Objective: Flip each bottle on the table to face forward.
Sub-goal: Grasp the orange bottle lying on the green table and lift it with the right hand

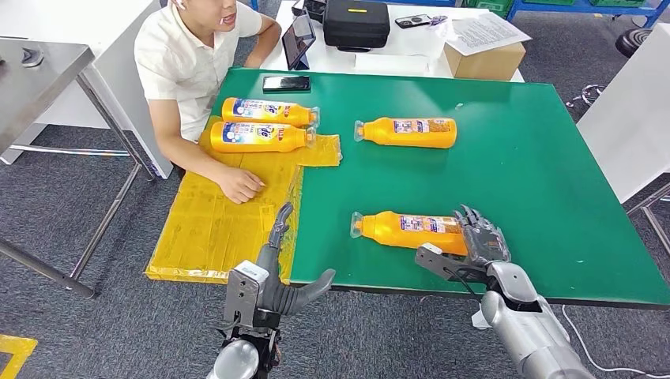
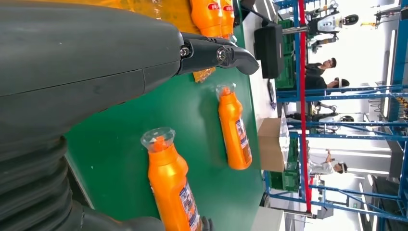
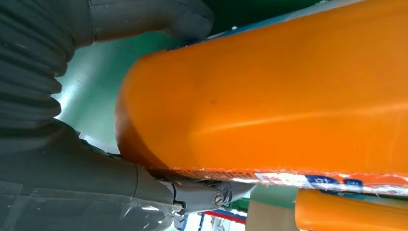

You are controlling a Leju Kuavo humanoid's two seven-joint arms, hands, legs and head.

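Note:
Four orange bottles lie on their sides on the green table (image 1: pixel 537 181). Nearest me, one bottle (image 1: pixel 399 229) (image 2: pixel 171 187) (image 3: pixel 269 96) points its cap left; my right hand (image 1: pixel 478 241) grips its base end, thumb on the near side and fingers over the top. Another bottle (image 1: pixel 411 132) (image 2: pixel 234 134) lies further back in the middle. The last two (image 1: pixel 265 112) (image 1: pixel 257 136) lie side by side on a yellow mat (image 1: pixel 213 229) at the far left. My left hand (image 1: pixel 272 272) (image 2: pixel 96 62) hovers open at the table's near-left edge, holding nothing.
A person sits at the far left with a hand (image 1: pixel 241 185) resting on the yellow mat. A black phone (image 1: pixel 286 82) lies on the table's back edge. Beyond it stand a cardboard box (image 1: pixel 483 59) and a black case (image 1: pixel 356 22). A steel table (image 1: pixel 39 71) stands left.

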